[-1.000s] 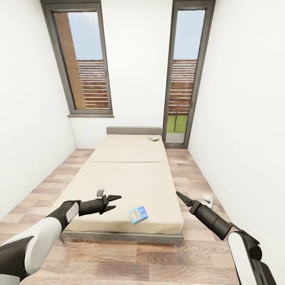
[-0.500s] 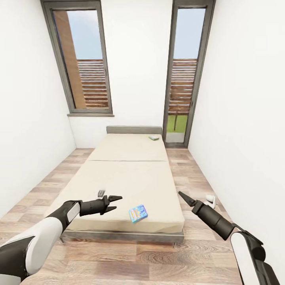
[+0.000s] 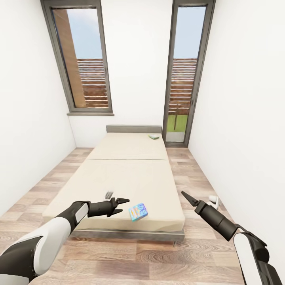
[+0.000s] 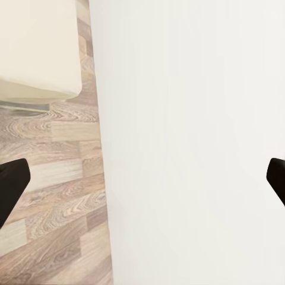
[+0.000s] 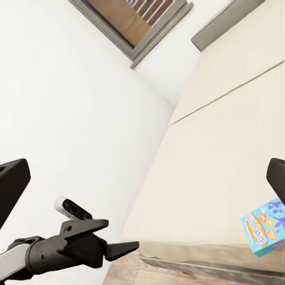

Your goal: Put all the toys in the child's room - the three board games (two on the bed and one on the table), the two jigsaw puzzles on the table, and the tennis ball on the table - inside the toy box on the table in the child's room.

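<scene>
We are reaching for the blue game box (image 3: 138,212) on the bed (image 3: 130,178), just beyond our spread, empty left gripper (image 3: 120,205), which next must straddle it; the right gripper (image 3: 184,195), jaws unclear, waits aside.

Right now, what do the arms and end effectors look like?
Both arms have white upper shells that change to matte black forearms. The left end effector is black, with two slim pointed fingers. The right end effector is also black and tapers to a narrow point. No cables or markings are visible.
</scene>
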Tool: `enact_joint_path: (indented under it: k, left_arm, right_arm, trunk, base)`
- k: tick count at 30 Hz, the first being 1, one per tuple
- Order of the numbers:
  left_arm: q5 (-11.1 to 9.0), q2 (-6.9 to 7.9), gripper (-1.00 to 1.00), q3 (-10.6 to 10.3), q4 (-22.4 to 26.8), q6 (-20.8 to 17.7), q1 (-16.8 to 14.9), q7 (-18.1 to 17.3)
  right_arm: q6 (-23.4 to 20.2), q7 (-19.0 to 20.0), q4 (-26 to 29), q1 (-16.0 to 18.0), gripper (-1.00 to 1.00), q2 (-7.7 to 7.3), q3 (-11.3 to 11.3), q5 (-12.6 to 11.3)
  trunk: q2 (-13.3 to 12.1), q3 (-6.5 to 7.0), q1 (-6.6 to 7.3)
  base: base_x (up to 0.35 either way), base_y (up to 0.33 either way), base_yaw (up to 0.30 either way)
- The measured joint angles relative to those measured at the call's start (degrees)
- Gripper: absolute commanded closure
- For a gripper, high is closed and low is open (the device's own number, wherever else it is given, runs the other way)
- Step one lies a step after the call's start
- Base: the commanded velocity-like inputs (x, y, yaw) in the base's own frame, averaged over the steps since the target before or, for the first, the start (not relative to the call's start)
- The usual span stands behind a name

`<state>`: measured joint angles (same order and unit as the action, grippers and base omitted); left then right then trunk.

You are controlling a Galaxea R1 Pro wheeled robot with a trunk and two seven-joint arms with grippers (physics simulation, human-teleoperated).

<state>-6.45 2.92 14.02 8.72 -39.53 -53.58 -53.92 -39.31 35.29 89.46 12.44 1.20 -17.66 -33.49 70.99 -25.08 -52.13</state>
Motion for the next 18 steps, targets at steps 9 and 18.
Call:
enact_joint_path:
  k: [9, 18]
  left_arm:
    - [-0.09, 0.72, -1.00, 0.22, 0.02, 0.15, 0.00, 0.89]
    - [-0.07, 0.83, -1.00, 0.16, 0.08, 0.60, 0.00, 1.04]
  right_arm:
    - [0.08, -0.28, 0.00, 0.00, -1.00, 0.24, -0.03, 0.02]
    - [0.08, -0.31, 0.00, -0.01, -1.00, -0.04, -0.25, -0.05]
  trunk:
    - [3.61, -1.62, -1.98]
    - [7.22, -3.23, -3.96]
  base:
    - [0.000, 0.000, 0.000]
    - [0.000, 0.000, 0.000]
